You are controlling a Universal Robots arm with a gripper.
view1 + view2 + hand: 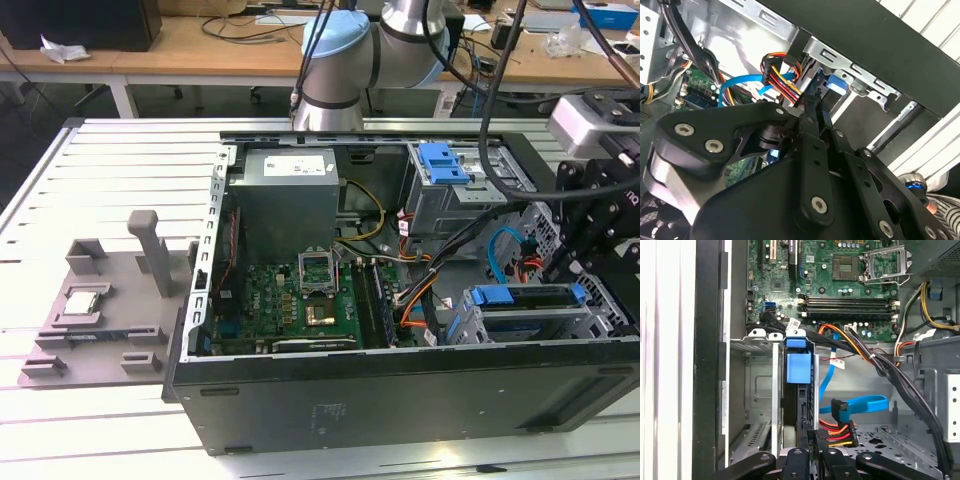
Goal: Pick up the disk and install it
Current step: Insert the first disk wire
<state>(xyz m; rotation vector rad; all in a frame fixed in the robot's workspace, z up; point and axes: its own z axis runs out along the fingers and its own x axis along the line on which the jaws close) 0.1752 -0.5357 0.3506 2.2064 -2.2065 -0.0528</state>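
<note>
In the first wrist view the gripper (807,452) is closed on the disk (799,390), seemingly by its rear edge. The disk stands on edge in the drive cage (760,385), blue bracket outward. Beyond lie the orange cables (840,432) and motherboard (840,285).

1. You see the disk (799,390) edge-on in the first wrist view; its drive cage (760,390) walls hide its faces and label.
2. The claw (810,460) is cut by that picture's edge, but its finger gap is small.
3. In the exterior view, the arm (600,215) leaves the cage's far end in view.
</note>
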